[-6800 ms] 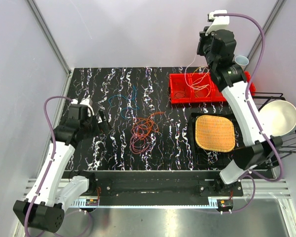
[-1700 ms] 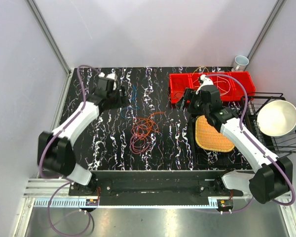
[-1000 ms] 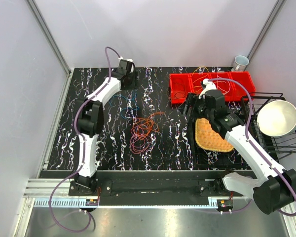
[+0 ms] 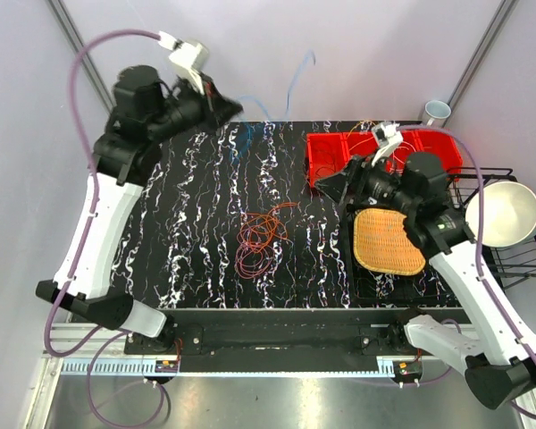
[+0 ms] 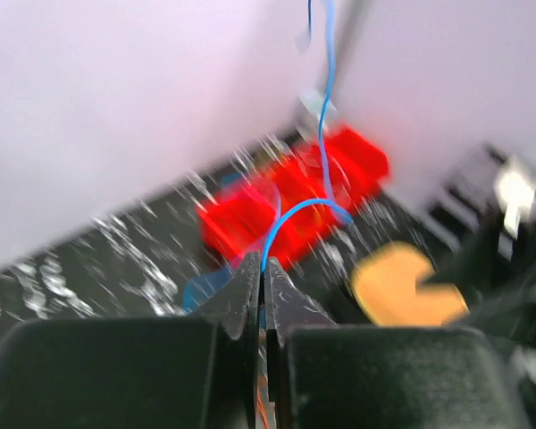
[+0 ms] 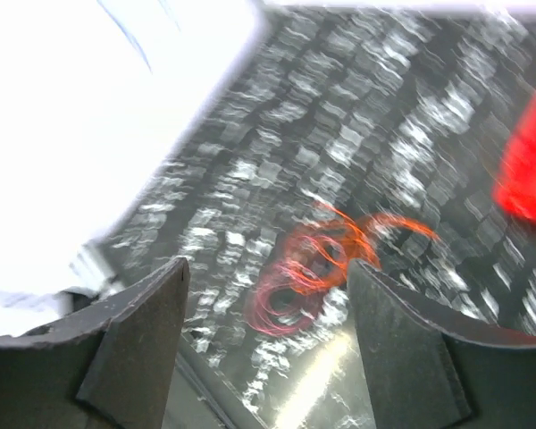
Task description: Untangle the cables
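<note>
Above the table's (image 4: 188,232) far left corner, the left gripper (image 4: 225,109) pinches the blue cable (image 5: 325,134).
Its strand runs up and rightward from the pressed-together jaws. Nearer the orange-and-pink tangle (image 4: 259,241) hangs the right gripper (image 6: 268,268), spread and empty. The tangle lies mid-table, straight ahead between its fingers, so that arm looks better placed to reach it.

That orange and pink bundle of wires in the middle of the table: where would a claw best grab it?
Probably the orange strand poking out at the bundle's far right edge, coming straight down from above. The wires lie flat on the table, so nothing can slip under them from the side, and that strand lies clear of the knot. The open right claw is nearest.
</note>
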Action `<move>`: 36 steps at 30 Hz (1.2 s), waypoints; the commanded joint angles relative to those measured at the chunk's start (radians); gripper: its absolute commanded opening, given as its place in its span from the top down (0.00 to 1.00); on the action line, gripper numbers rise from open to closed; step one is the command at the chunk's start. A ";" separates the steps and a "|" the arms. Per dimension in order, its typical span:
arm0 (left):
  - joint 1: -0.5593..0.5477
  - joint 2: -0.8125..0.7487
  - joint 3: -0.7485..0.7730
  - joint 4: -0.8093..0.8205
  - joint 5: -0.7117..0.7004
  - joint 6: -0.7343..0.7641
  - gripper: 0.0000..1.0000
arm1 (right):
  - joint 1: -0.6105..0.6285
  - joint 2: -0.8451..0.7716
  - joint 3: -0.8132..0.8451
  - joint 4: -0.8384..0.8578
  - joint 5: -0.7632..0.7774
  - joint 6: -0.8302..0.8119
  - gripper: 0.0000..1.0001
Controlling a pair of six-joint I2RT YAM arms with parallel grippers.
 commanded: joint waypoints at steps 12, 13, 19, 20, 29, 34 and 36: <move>-0.043 -0.040 -0.131 -0.168 0.421 0.041 1.00 | 0.006 0.065 0.216 0.207 -0.533 0.145 0.41; -0.058 -0.038 -0.132 -0.168 0.435 0.042 1.00 | 0.006 0.073 0.220 0.208 -0.532 0.148 0.42; -0.129 -0.050 -0.157 -0.168 0.461 0.042 1.00 | 0.006 0.125 0.241 0.225 -0.526 0.137 0.43; -0.136 -0.052 -0.158 -0.168 0.459 0.041 1.00 | 0.008 0.132 0.244 0.230 -0.535 0.139 0.43; -0.193 -0.038 -0.164 -0.164 0.436 0.022 1.00 | 0.020 0.161 0.232 0.239 -0.539 0.145 0.44; -0.225 -0.023 -0.155 -0.150 0.421 0.010 1.00 | 0.023 0.161 0.217 0.233 -0.547 0.141 0.48; -0.238 -0.018 -0.154 -0.136 0.420 -0.001 1.00 | 0.023 0.167 0.217 0.227 -0.549 0.131 0.49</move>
